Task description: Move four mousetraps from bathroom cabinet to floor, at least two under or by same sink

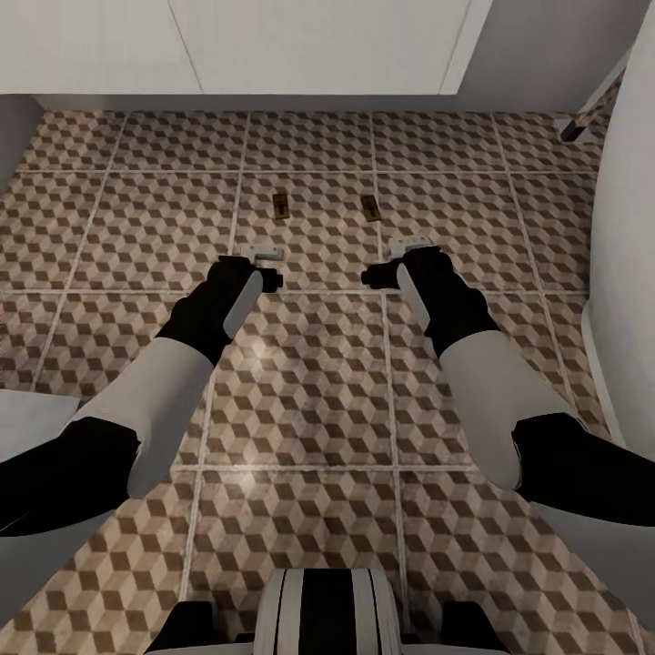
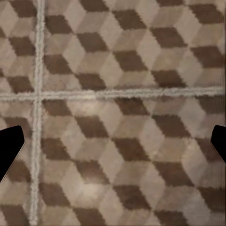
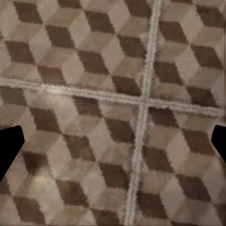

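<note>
No readable text, label, brand, number or sign appears in any view. The surfaces carry pattern only, no lettering.

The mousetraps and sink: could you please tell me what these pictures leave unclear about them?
- Two mousetraps, head view: too small to make out wire parts.
- White unit above them: cut off by the top edge, so no basin or tap can be confirmed.
- Cabinet and the other traps: out of frame.

light: even, diffuse, no hard shadows | faint sheen on floor tiles (image 1: 300, 364) | wrist views pixelated, soft
</note>
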Controlling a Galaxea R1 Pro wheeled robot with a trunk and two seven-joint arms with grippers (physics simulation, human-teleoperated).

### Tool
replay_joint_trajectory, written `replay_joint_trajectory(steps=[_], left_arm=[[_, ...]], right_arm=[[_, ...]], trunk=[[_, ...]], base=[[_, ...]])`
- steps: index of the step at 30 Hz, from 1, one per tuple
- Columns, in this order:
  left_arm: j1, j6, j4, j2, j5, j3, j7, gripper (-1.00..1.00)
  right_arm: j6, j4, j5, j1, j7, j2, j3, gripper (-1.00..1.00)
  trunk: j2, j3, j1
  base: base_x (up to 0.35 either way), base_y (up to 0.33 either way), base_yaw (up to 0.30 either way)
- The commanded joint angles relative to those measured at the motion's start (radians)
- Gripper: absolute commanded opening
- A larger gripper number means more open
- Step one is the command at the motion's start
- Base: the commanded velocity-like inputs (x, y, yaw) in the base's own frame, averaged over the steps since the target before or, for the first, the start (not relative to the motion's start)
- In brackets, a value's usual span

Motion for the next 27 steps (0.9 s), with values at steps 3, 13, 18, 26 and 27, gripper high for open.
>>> replay_joint_trajectory(steps=[3, 13, 18, 26, 27], left_arm=[[0.000, 0.003, -0.001, 0.001, 0.011, -0.004, 0.009, 1.00], [0.000, 0.003, 0.004, 0.002, 0.011, -0.004, 0.009, 1.00], [0.000, 0.003, 0.002, 0.001, 0.011, -0.005, 0.009, 1.00], [0.001, 0.003, 0.000, 0.001, 0.011, -0.005, 0.009, 1.00], [0.001, 0.003, 0.000, 0.001, 0.011, -0.005, 0.009, 1.00]], right_arm=[[0.005, -0.001, 0.001, 0.000, -0.003, 0.000, 0.003, 1.00], [0.005, 0.000, 0.001, 0.000, -0.003, 0.000, 0.003, 1.00], [0.005, 0.000, 0.001, 0.000, -0.003, 0.000, 0.003, 1.00], [0.005, 0.001, 0.001, 0.000, -0.003, 0.000, 0.002, 1.00], [0.005, 0.000, 0.001, 0.000, -0.003, 0.000, 0.002, 1.00]], trunk=[[0.001, 0.011, -0.001], [0.003, 0.050, -0.006], [0.003, 0.050, -0.006], [0.003, 0.050, -0.006], [0.003, 0.050, -0.006]], base=[[0.000, 0.000, 0.000], [0.000, 0.000, 0.000], [0.000, 0.000, 0.000], [0.000, 0.000, 0.000], [0.000, 0.000, 0.000]])
